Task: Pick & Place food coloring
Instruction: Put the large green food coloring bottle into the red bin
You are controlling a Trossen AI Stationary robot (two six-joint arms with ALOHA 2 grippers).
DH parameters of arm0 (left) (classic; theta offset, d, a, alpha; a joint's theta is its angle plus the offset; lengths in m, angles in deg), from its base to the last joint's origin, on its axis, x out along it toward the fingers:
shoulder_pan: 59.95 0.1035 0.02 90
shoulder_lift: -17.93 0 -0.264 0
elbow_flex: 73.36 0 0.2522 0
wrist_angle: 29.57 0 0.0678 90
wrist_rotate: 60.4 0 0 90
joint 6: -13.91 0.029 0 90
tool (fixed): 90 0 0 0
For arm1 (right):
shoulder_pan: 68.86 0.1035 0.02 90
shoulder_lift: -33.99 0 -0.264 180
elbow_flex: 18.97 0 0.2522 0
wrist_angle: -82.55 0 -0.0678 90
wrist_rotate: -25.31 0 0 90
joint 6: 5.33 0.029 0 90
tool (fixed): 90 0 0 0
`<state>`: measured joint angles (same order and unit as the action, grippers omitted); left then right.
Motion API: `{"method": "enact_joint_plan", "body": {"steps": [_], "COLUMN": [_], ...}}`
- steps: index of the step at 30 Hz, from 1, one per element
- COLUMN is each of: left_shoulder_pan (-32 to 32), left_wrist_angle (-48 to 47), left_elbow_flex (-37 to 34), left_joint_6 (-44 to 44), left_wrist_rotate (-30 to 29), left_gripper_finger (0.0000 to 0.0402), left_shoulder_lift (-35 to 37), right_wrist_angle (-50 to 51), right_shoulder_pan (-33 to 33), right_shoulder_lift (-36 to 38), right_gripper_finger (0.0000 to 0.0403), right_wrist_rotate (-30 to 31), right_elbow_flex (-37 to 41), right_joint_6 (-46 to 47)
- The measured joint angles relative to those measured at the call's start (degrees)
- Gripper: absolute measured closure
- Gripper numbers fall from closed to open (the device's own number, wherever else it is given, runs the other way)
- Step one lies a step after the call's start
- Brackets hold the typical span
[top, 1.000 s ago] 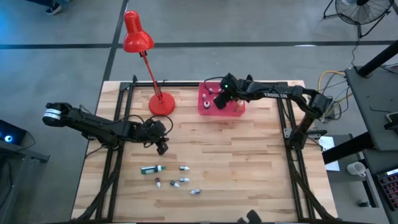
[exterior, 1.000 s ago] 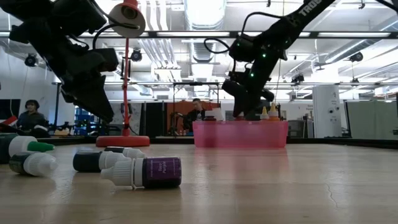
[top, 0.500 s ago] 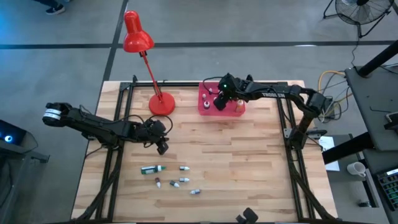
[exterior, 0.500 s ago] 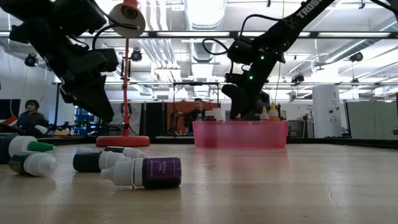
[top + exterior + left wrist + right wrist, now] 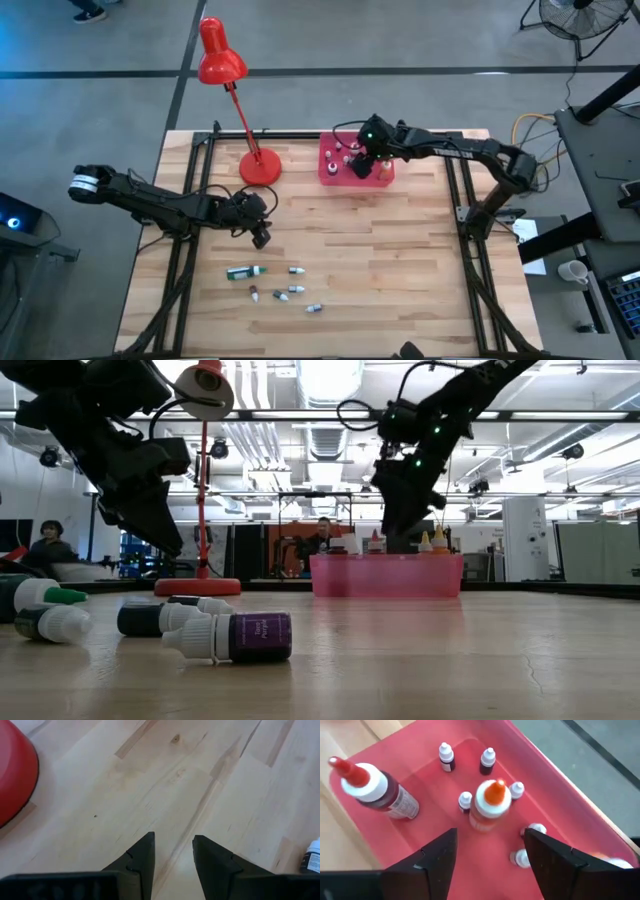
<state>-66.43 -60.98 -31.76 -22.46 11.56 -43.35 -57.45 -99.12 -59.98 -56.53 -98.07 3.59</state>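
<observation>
I see the right gripper (image 5: 490,851) wide open, empty, above the pink tray (image 5: 328,172); left gripper (image 5: 173,851) part-open, empty, over bare wood beside the lamp (image 5: 258,166); loose bottles (image 5: 294,290) lie further off.

6 bottles (image 5: 291,290) loose on table (image 5: 400,260); 1 tray (image 5: 326,172); 1 lamp (image 5: 222,62).

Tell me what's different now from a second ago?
The right hand opened its fingers above the pink tray, letting go of the orange-capped bottle, which now stands in the tray, and rose a little. The left hand stayed over the bare wood, holding nothing. The loose bottles on the table and the red lamp did not move.
</observation>
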Motion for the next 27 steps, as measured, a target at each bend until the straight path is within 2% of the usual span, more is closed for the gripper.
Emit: {"method": "enact_joint_plan", "body": {"steps": [5,7,9,12,20,23,27], "left_shoulder_pan": [0.02,0.02,0.01,-0.44,-2.24,-4.27,-8.65], "left_wrist_angle": [-0.05,-0.62,-1.83,-4.03,-8.87,-13.02,-20.06], "left_elbow_flex": [-0.01,0.0,0.0,0.0,0.63,2.67,6.04], "left_joint_6": [0.32,0.45,1.43,3.32,5.51,6.28,6.57], "left_wrist_rotate": [1.57,4.69,8.51,11.55,14.33,14.44,14.38], "left_gripper_finger": [0.0296,0.0296,0.0296,0.0296,0.0296,0.0296,0.0296], "left_shoulder_lift": [0.0,0.0,0.0,0.0,0.17,0.43,0.48], "right_wrist_angle": [2.15,1.92,1.89,1.88,1.4,-1.09,-9.33], "right_shoulder_pan": [1.47,2.94,5.37,9.95,23.71,27.76,32.08], "right_shoulder_lift": [4.98,6.82,8.05,9.13,7.91,6.75,4.3], "right_gripper_finger": [0.0169,0.0168,0.0168,0.017,0.017,0.017,0.017], "right_wrist_rotate": [-6.29,-10.38,-11.95,-11.75,-9.49,-9.52,-9.52], "right_elbow_flex": [0.04,0.04,0.04,0.04,0.04,0.04,0.04], "right_joint_6": [3.91,4.31,4.37,4.16,4.09,3.98,3.95]}}
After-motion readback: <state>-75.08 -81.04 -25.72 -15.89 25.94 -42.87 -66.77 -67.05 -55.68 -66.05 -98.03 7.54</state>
